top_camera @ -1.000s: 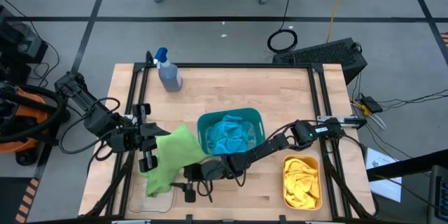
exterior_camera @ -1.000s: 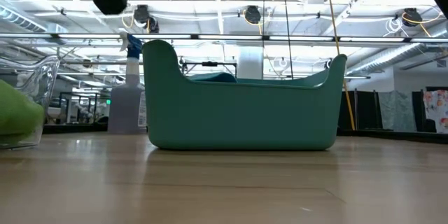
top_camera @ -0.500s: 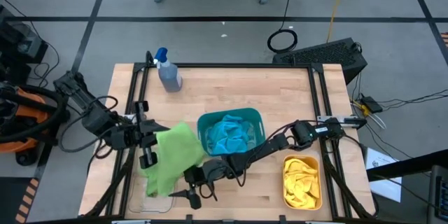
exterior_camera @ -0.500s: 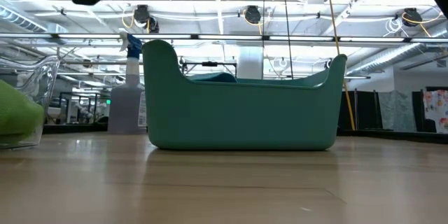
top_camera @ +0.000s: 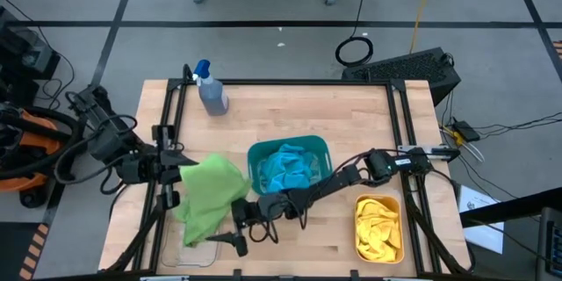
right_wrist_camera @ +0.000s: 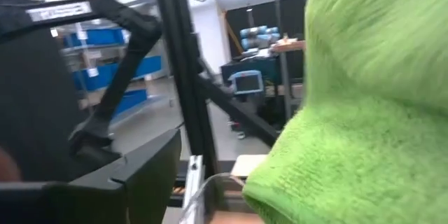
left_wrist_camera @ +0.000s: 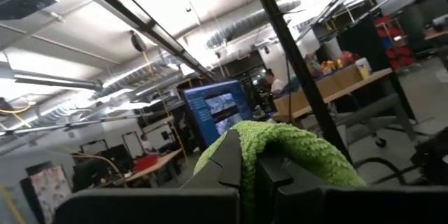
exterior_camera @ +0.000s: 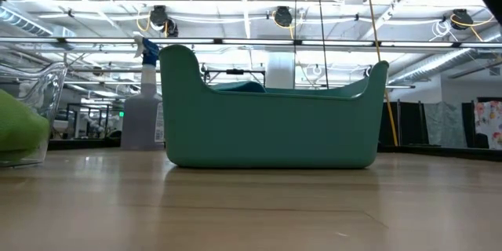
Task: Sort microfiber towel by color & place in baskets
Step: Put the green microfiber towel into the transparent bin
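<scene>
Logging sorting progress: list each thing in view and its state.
Lime green microfiber towel: pinched by left gripper, hanging over clear plastic tub.
Right gripper: open, beside the towel.
Teal plastic tub: holds blue towels.
Orange tub: holds yellow towels.
Grey spray bottle: upright.

**A:** Scanning for anything readable now: labels, brands, numbers. Got any?

**B:** Nothing legible. There's a pale strip with dark marks on the black arm part (right_wrist_camera: 59, 10) in the right wrist view, but it's too blurred to read.

**A:** And the monitor (left_wrist_camera: 213, 108) beyond the table, left wrist view?

**B:** Blue screen, lit up, contents far too small to make out. No readable text anywhere.
</scene>
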`<state>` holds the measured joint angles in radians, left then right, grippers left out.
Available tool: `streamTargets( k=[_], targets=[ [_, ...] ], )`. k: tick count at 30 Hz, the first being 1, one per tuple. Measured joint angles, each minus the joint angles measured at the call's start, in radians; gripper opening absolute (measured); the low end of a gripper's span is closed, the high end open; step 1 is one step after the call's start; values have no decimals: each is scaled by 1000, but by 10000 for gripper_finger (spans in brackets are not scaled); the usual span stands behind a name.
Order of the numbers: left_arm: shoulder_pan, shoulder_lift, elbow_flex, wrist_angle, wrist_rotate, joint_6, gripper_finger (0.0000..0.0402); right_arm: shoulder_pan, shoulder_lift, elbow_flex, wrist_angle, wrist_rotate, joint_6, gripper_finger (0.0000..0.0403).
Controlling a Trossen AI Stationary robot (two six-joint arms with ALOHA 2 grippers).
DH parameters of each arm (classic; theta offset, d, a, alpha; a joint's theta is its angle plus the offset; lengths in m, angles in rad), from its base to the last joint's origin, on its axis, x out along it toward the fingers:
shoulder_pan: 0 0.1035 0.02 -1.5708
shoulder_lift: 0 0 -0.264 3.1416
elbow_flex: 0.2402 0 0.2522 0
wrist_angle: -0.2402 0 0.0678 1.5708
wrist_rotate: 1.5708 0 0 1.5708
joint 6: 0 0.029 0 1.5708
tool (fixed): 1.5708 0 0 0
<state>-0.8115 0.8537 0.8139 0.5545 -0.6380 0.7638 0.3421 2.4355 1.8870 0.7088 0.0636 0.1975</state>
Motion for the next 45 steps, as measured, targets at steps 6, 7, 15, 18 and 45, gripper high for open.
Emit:
streamTargets(
  k=[6, 7, 15, 18, 45],
  targets=[
    [-11, 0, 0, -66, -7, -64, 5, -2, 0, 0, -2, 49, 0, 233],
    [-11, 0, 0, -75, -7, -79, 5, -2, 0, 0, -2, 48, 0, 209],
    [-53, 0, 0, -138, -7, -184, 5, 0, 0, 0, -10, 91, -8, 13],
    [-86, 0, 0, -201, -7, -243, 5, 5, -5, 0, -49, 100, -17, 10],
    [-206, 155, -31, -518, 2, -654, 5, 138, -90, 0, -47, 276, -198, 204]
  ],
)
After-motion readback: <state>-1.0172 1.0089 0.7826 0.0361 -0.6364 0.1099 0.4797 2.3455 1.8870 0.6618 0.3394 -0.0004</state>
